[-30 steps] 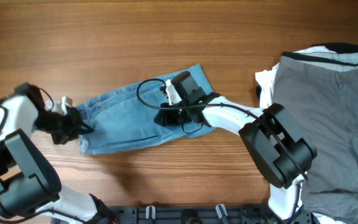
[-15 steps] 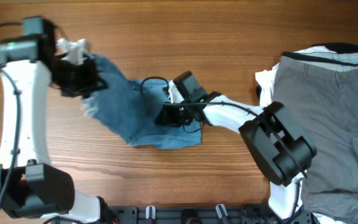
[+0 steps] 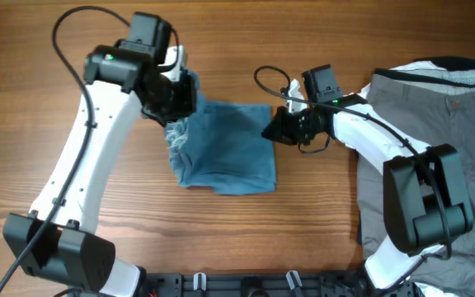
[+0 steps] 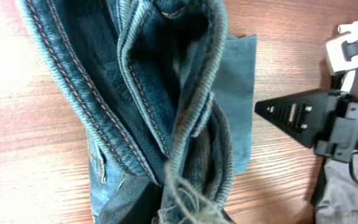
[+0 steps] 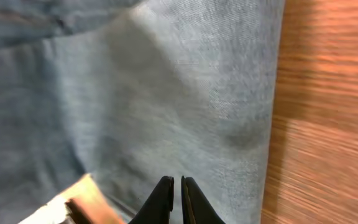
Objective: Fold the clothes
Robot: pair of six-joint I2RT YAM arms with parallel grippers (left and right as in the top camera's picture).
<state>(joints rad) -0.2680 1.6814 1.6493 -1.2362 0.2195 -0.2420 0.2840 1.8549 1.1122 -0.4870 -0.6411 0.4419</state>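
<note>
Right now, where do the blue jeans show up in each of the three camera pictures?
Overhead: the jeans lie folded left of centre.
Left wrist: the jeans, bunched, fill the left and middle.
Right wrist: the jeans cover all but the right side.
Shared landmark: the wooden table, bare beside the denim in every view.

Wooden table point(image 3: 320, 231): folded jeans point(image 3: 229, 153) centre; grey trousers point(image 3: 468, 107) right.
</note>
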